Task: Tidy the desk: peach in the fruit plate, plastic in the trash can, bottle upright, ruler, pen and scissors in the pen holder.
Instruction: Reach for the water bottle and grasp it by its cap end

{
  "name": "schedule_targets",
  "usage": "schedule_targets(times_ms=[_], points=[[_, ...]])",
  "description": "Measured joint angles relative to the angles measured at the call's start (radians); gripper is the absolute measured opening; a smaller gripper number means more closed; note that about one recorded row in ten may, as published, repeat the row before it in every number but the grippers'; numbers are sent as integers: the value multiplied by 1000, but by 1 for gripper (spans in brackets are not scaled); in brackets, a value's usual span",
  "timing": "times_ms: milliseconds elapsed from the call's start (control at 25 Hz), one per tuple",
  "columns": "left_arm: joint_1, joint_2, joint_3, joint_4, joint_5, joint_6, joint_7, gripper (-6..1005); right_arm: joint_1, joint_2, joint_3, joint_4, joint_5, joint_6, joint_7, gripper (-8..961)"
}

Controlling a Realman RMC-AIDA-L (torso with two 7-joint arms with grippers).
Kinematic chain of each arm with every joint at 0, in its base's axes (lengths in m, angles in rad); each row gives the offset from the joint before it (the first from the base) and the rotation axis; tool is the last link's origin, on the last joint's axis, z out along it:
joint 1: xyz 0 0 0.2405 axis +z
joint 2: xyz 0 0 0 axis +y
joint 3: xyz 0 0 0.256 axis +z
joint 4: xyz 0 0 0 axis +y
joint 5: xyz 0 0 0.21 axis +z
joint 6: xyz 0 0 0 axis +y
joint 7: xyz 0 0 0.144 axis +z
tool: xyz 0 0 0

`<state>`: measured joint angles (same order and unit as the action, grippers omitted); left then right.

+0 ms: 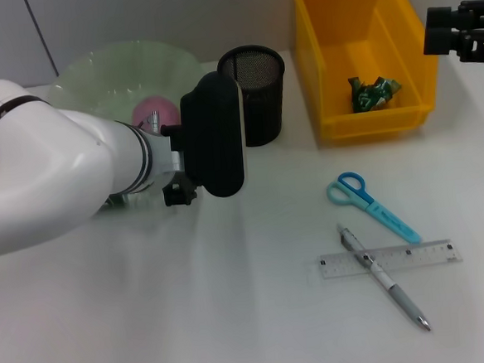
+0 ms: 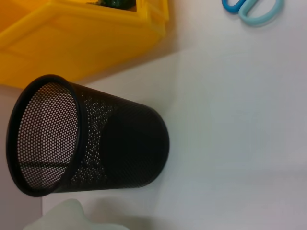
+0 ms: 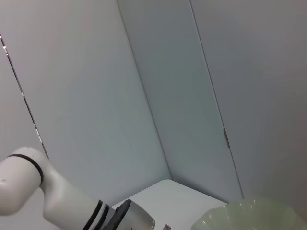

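Head view gives the clearest tally of progress. A pink peach (image 1: 156, 113) already lies in the pale green fruit plate (image 1: 93, 71), and a crumpled green plastic wrapper (image 1: 374, 91) sits inside the yellow bin (image 1: 371, 123) that serves as the trash can, so those two steps look done. The black mesh pen holder (image 1: 254, 93) stands beside the plate and, in the left wrist view, looks empty. Still out on the white surface (image 1: 234, 298) are the blue scissors (image 1: 370, 206), with the ruler (image 1: 389, 258) just below them and the pen (image 1: 386, 279) lying across it. No bottle can be clearly made out. The left gripper (image 1: 179, 190) hangs near the plate behind its bulky wrist; whether it is open or holding anything I cannot tell. The right gripper (image 1: 444, 34) is parked beyond the bin, its state equally unclear.
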<state>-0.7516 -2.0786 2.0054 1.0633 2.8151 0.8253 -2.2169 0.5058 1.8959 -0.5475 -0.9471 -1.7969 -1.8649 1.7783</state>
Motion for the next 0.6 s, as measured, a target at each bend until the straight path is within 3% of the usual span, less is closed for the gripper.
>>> schedule_targets(times_ms=[600], points=[[3,0,-2,-12,41,-6,-32,478,8,0,0,-6,-2,2,1,511]])
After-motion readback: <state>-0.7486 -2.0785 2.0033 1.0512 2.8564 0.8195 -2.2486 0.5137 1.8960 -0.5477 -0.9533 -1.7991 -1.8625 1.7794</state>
